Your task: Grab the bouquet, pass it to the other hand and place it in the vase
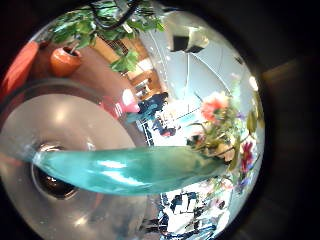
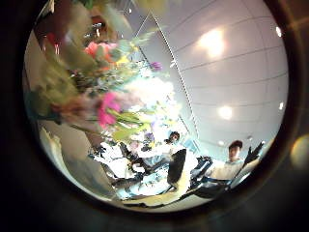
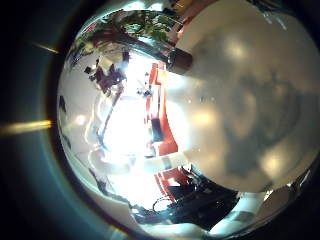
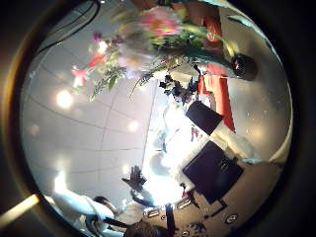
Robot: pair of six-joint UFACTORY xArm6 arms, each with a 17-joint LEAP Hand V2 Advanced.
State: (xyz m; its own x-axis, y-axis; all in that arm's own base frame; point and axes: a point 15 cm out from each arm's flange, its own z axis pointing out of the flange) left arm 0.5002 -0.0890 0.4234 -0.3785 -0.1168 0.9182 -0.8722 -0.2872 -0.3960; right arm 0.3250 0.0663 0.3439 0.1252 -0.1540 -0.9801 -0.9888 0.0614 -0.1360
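Teal flower holder crosses my left palm view, bouquet at three o'clock, seemingly lifted; grip unclear on either robot hand, vase placement remains.

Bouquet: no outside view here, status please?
Hands: grip unreadable. Bouquet fills left thumb-side view, close to left hand; right palm sees it too. No obstruction seen.

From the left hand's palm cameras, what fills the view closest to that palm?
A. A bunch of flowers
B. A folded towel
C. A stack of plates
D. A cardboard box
A: the left thumb side palm view is crowded with the flowers, pink blooms and green leaves close against the camera.
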